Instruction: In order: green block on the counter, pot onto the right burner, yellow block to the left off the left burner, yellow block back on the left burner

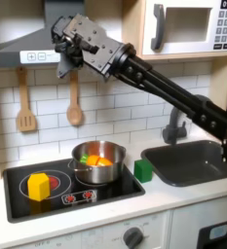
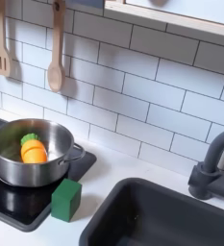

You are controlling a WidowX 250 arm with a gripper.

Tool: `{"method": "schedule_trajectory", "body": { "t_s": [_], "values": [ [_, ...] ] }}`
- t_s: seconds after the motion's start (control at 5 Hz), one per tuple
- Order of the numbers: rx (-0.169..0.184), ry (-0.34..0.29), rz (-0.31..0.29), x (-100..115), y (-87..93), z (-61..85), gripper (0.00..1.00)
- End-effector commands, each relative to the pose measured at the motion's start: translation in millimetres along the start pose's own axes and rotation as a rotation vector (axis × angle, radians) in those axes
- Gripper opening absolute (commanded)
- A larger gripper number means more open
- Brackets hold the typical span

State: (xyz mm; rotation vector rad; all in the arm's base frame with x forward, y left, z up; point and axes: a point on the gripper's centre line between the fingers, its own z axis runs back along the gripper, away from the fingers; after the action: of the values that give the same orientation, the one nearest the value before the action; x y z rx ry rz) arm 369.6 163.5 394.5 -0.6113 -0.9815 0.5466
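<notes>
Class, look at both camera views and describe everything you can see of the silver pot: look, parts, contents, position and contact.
The pot is small, round and shiny, apparently metal, with short side handles. It stands upright on the black cooktop, on the burner at the first exterior view's right, lidless. Inside lie orange toy food and a green piece. The green block sits close beside it at the cooktop's edge; contact between them cannot be judged. The end effector is high above, clear of the pot.
</notes>
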Motion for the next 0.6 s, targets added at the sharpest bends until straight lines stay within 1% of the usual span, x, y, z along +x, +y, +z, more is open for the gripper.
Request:
{"method": "schedule_trajectory", "body": {
  "t_s": [0.0, 0.4],
  "values": [
    [-0.029, -0.013, 0.016, 2.4, -9.3, -8.4, 0.00],
    [-0.043, -0.054, 0.004, 10.5, -22.0, -16.0, 0.00]
  ]
}}
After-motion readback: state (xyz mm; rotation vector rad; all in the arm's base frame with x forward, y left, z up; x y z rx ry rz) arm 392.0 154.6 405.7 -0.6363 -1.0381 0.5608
